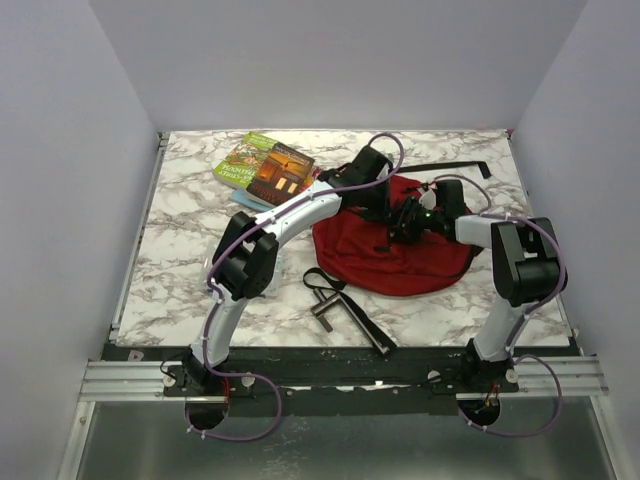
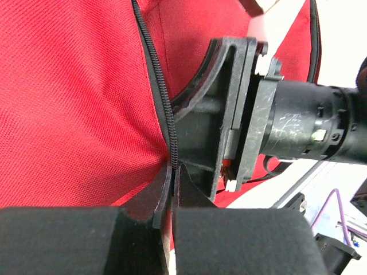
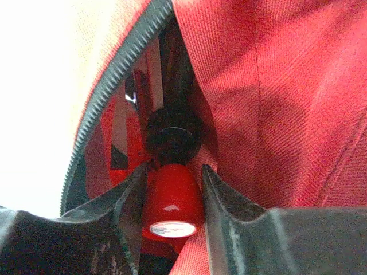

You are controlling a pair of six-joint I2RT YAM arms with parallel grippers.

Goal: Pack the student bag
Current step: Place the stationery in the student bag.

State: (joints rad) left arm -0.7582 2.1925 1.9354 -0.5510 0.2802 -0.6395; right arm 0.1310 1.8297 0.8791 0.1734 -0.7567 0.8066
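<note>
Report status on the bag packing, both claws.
Left claw shut on zipper edge of student bag. Right claw opening around red cylinder at the opening. Books lie apart, far left; nothing blocking.

My two arms are glossy white tube links (image 1: 297, 211) between chunky black joint housings (image 1: 245, 265), with thin purple cables (image 1: 210, 272) looping alongside; my matte black plastic fingers (image 3: 241, 229) are scuffed grey.

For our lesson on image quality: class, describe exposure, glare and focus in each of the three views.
Top external: even, soft light, sharp. Left wrist: student bag fabric sharp, near fingers dark and blurred, upper right washed out. Right wrist: left side blown out white, glare spot on the glossy red item.
</note>
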